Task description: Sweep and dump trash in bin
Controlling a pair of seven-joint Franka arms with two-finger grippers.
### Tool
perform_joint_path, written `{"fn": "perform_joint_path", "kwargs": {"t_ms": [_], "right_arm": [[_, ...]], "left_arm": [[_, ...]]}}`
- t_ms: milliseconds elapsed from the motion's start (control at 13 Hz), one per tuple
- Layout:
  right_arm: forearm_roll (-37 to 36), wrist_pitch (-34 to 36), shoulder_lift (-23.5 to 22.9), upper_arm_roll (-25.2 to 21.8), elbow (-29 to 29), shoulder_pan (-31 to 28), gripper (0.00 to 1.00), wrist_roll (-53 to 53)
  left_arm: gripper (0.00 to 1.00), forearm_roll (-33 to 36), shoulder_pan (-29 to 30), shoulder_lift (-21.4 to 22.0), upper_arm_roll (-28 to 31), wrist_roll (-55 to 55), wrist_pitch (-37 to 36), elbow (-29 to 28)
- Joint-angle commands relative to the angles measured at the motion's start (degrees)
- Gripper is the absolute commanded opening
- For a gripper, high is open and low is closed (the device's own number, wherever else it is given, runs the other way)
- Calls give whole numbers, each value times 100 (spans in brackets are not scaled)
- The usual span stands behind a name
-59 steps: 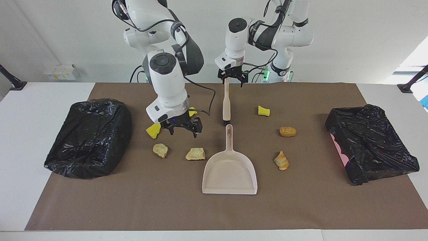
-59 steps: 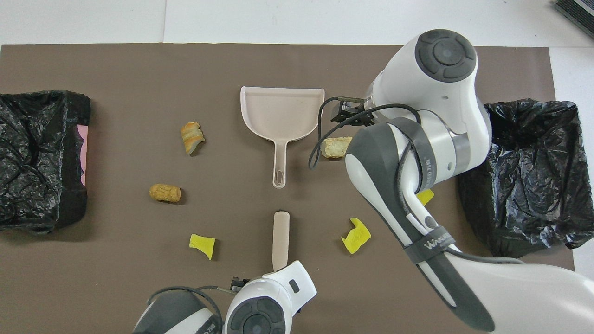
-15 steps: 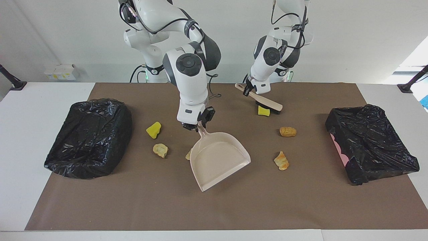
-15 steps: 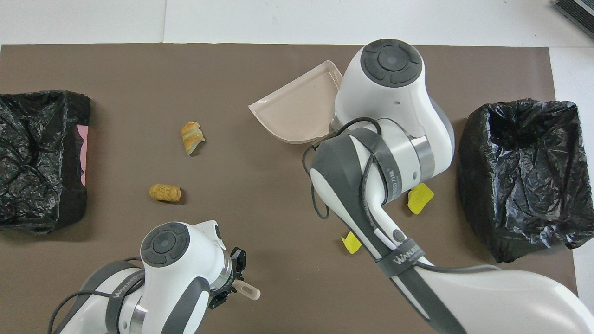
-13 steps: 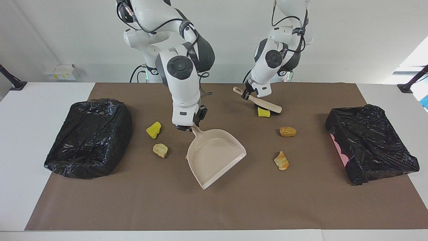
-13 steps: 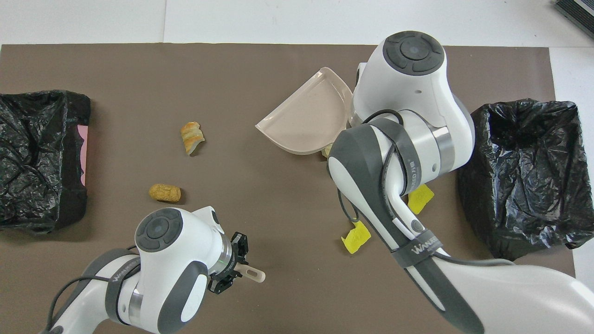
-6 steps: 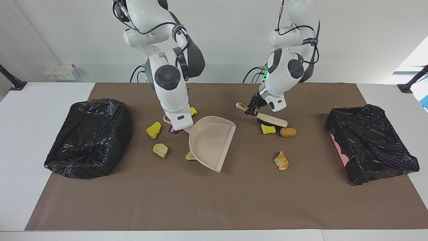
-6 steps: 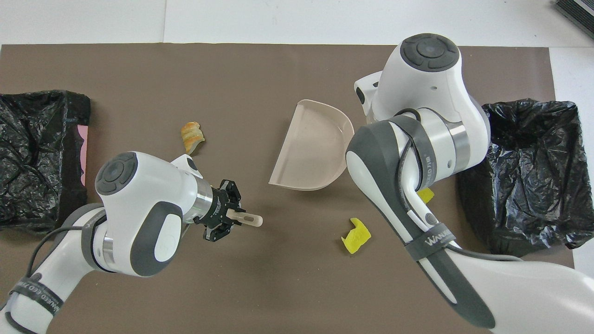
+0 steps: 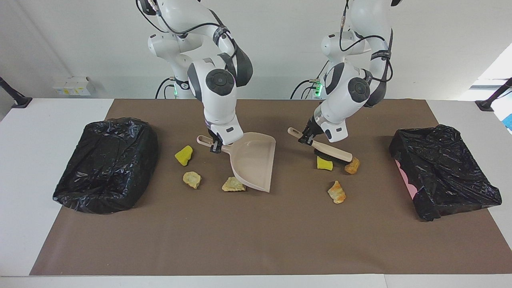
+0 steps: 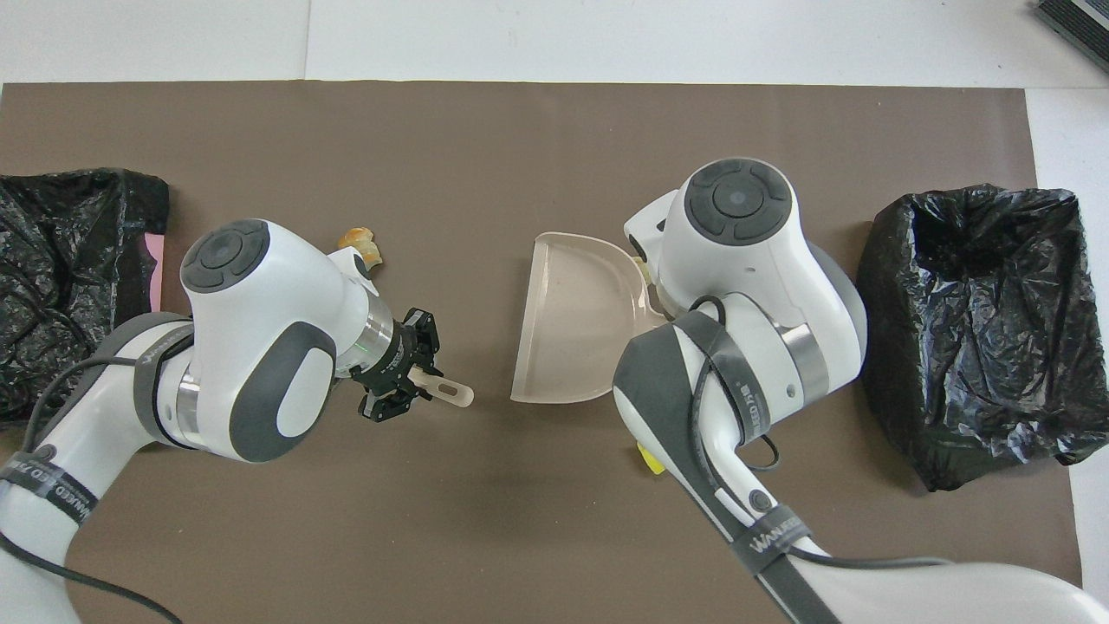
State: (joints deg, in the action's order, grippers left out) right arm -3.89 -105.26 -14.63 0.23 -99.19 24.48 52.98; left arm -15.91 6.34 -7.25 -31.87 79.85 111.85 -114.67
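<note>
My right gripper [image 9: 216, 146] is shut on the handle of the beige dustpan [image 9: 254, 162], which is tilted with its open lip toward the left arm's end; the pan also shows in the overhead view [image 10: 572, 329]. A tan lump [image 9: 233, 185] lies by its low corner. My left gripper [image 9: 307, 138] [image 10: 398, 378] is shut on the beige brush [image 9: 334, 152], whose bristles press against a yellow foam chunk [image 9: 324, 163] and a tan lump [image 9: 352, 165]. An orange-brown lump [image 9: 337, 192] lies farther out. A yellow chunk [image 9: 184, 155] and a tan lump [image 9: 192, 179] lie toward the right arm's end.
A bin lined with a black bag [image 9: 108, 164] stands at the right arm's end of the brown mat [image 9: 256, 240]. A second one [image 9: 444, 172] stands at the left arm's end. A bit of yellow foam [image 10: 650, 458] peeks from under the right arm.
The brush has pushed the yellow chunk and the tan lump farther from the robots. The dustpan has turned more and shifted toward the robots.
</note>
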Motion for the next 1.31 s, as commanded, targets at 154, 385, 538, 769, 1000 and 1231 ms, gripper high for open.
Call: {"fn": "perform_joint_path", "kwargs": {"t_ms": [154, 385, 538, 769, 1000, 1231], "right_arm": [[-112, -698, 540, 21, -1102, 206, 0, 810], [-112, -935, 514, 21, -1295, 267, 0, 784], [-147, -935, 514, 21, -1304, 268, 0, 811], [-200, -883, 505, 12, -1313, 320, 0, 750], [-297, -909, 461, 12, -1331, 364, 0, 425], [-323, -909, 452, 12, -1340, 373, 0, 248]], "left_arm": [[0, 149, 235, 504, 40, -1433, -1058, 147], [0, 193, 219, 857, 593, -2847, -1647, 112], [0, 805, 227, 910, 769, -3744, -1570, 50], [0, 1195, 218, 936, 1234, -5518, -1509, -55], [0, 1641, 149, 1129, 1744, -6866, -913, -642], [0, 1740, -71, 1340, 1921, -6965, -403, -1405]]}}
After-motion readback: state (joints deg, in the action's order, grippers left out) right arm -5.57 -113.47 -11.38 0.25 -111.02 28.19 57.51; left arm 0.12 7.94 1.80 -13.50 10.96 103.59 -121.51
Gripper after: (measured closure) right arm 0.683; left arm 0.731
